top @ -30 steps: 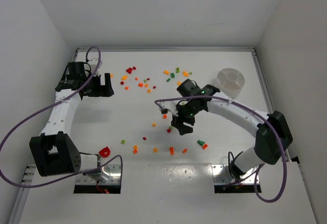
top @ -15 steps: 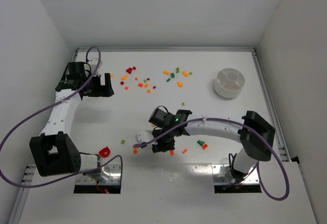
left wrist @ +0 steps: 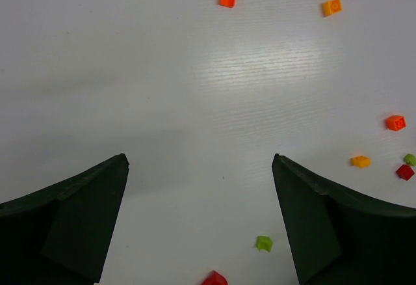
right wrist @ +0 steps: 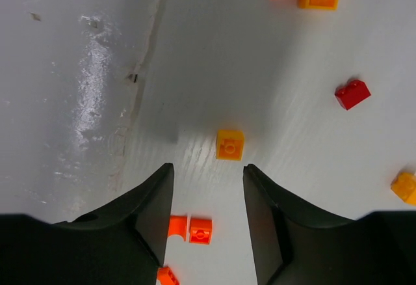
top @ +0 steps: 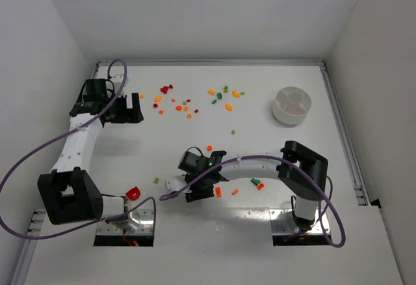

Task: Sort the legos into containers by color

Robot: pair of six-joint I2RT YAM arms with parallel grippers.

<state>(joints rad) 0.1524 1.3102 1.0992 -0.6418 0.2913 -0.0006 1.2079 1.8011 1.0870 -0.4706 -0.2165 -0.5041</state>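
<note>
Tiny red, orange, yellow and green legos (top: 184,106) lie scattered over the white table. The white divided dish (top: 292,116) stands at the far right, away from both arms. My right gripper (top: 199,185) hovers low near the front centre, jaws partly open and gripping nothing. Beside it two orange legos (right wrist: 200,230) rest on the table. A yellow-orange lego (right wrist: 230,144) lies just beyond its tips (right wrist: 208,168). My left gripper (top: 127,109) sits at the far left, wide open and empty (left wrist: 199,161). A green lego (left wrist: 263,243) lies near its right finger.
A red ring-shaped piece (top: 134,192) lies by the left arm's base. Metal mounting plates (top: 299,222) sit at the near edge, and a seam (right wrist: 151,44) runs close to the right gripper. Raised rails (top: 341,122) border the table.
The right arm has swung from mid-table toward the near left and come down beside the orange legos, its jaws narrowing. The left arm has not moved.
</note>
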